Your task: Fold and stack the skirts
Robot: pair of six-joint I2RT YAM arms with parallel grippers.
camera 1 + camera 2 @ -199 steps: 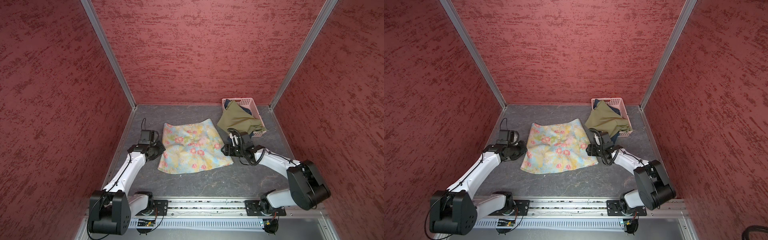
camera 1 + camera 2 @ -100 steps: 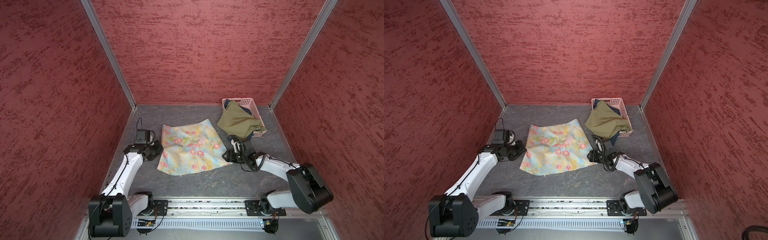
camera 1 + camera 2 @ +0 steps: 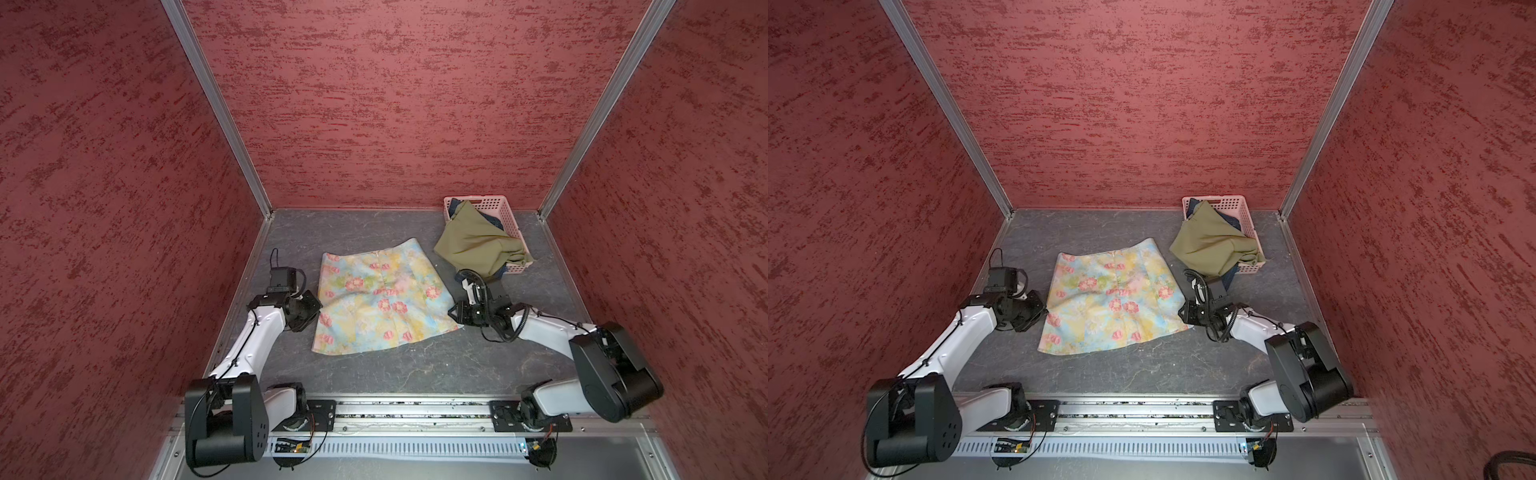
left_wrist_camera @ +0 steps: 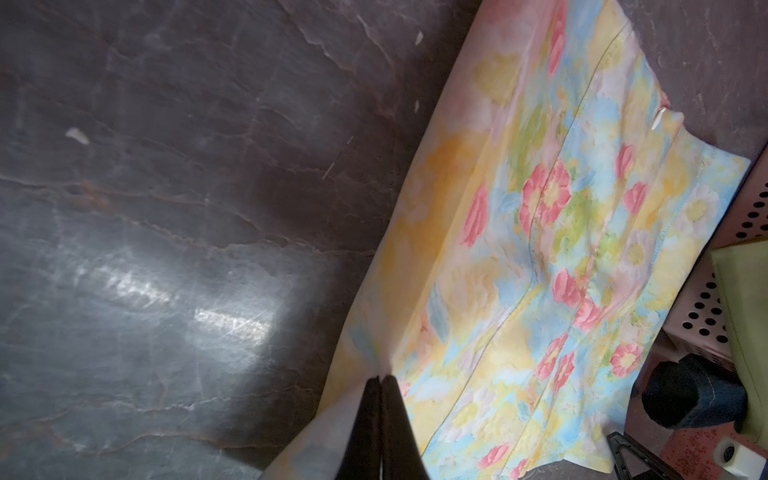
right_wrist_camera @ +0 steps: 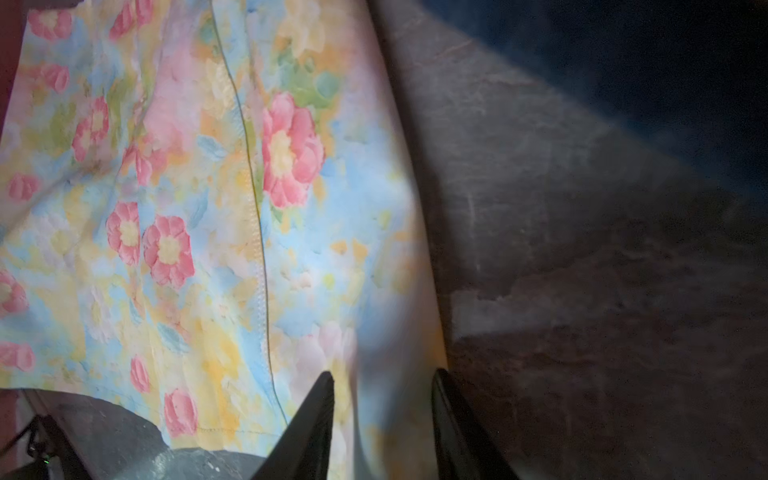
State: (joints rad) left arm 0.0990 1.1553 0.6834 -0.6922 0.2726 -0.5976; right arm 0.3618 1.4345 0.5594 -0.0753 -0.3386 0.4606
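Left claw [image 4: 380, 378] was pinched tight on one side edge of the floral skirt [image 3: 382, 299], and the cloth puckered right at its tips in the left wrist view. Right claw [image 5: 382, 374] was narrow but not clamped. A gap showed between its jaws, with the opposite side edge lying in that gap, too blurred for me to call contact. So the skirt lay flat on the table [image 3: 415, 365] straight between the two claws, spreading inboard from each. In both top views its seams ran crosswise to the line joining the claws, with the waist on the far side of both and the hem on the near side. Right claw sat close to the hem corner and left claw about midway up its edge, so the pair wasn't square to the skirt. My read: the right grip had to finish first, then both edges lift together, or the fold would skew. Olive skirt [image 3: 478, 245] spilled from the basket [image 3: 505, 208] just beyond the right claw, with the denim skirt [image 3: 495, 221] under it. Right arm was nearer both.
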